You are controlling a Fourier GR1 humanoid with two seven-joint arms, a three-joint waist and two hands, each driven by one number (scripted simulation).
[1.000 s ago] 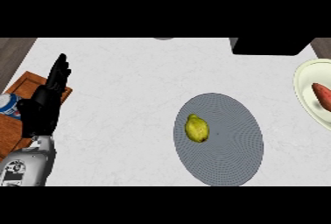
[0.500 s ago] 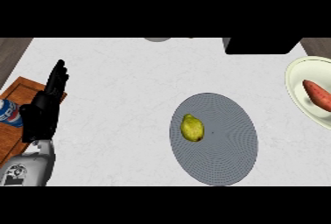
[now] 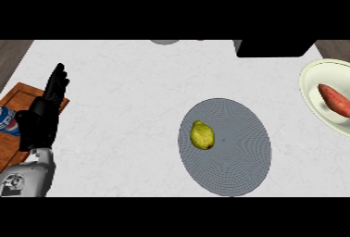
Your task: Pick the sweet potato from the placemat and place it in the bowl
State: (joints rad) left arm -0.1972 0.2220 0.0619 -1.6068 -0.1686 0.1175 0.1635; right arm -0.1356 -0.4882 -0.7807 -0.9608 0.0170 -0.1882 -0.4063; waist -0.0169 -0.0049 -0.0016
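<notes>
The sweet potato is lying in the bowl at the right edge, well apart from the left hand, which is resting open with straight fingers, holding nothing.

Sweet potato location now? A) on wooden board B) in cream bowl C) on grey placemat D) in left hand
B: the reddish-orange sweet potato lies inside the cream round bowl at right; the grey round placemat holds only a yellow-green fruit.

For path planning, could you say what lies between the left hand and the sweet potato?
In the head view, a grey placemat bearing a yellow fruit.
</notes>
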